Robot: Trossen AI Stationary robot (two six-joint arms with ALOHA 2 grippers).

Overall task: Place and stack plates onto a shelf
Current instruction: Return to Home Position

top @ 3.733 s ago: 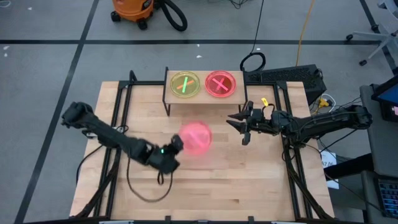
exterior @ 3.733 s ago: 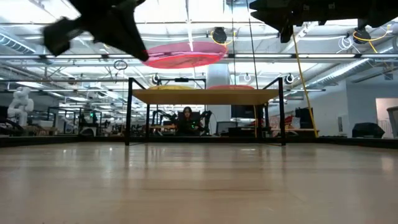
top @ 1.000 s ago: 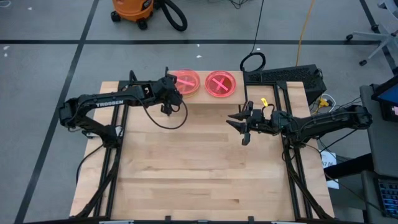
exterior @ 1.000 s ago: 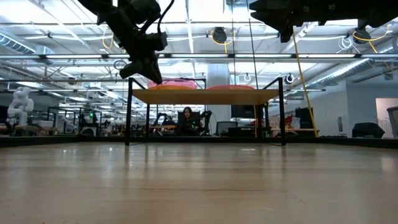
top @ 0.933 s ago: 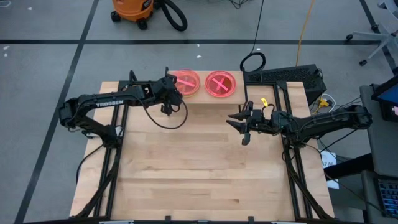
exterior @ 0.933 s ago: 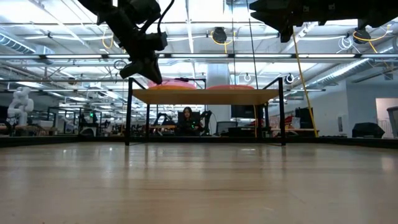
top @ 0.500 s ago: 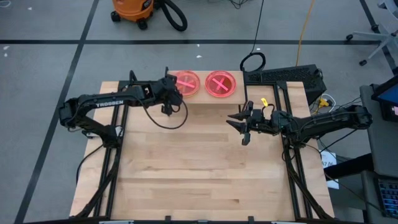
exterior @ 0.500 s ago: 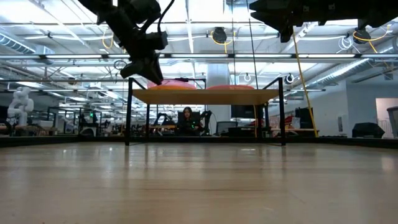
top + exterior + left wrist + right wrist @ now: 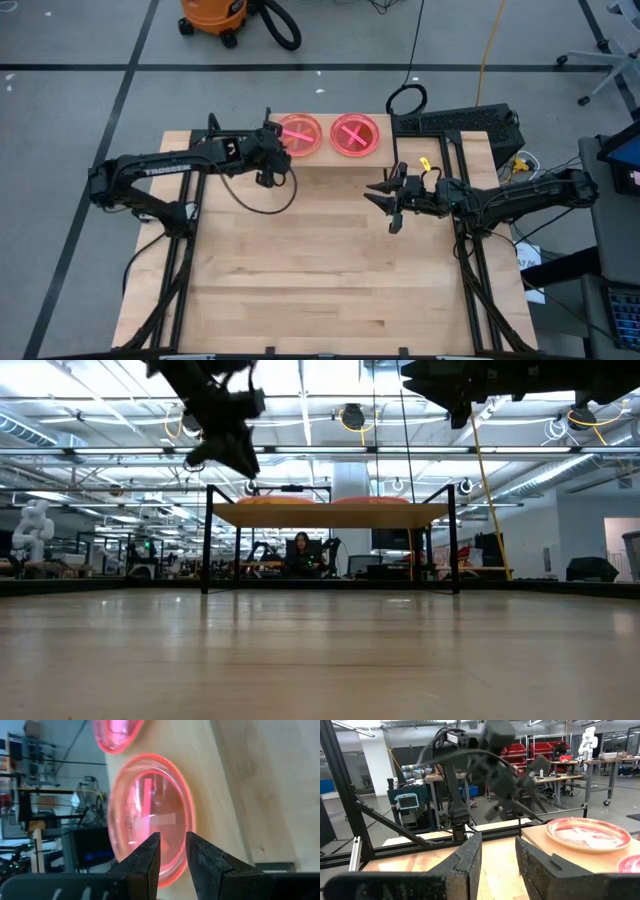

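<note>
Two pink-red plates lie side by side on the shelf [image 9: 326, 146] at the table's far edge: the left plate [image 9: 300, 135] and the right plate [image 9: 355, 133], each with a light streak mark. In the low view their rims [image 9: 285, 499] rest flat on the shelf board [image 9: 330, 513]. My left gripper [image 9: 275, 158] hovers just left of and above the left plate [image 9: 150, 815], open and holding nothing. My right gripper [image 9: 387, 200] waits open over the table's right half, near side of the shelf.
The shelf stands on thin black legs [image 9: 207, 540] with open space beneath. Bare wooden tabletop [image 9: 320, 270] stretches toward the near edge. Black frame rails [image 9: 185, 200] run along both table sides. A cable loop [image 9: 255, 200] hangs below the left arm.
My left gripper has risen a little and carried the left plate over to the shelf. The right plate has stayed where it was on the shelf.
</note>
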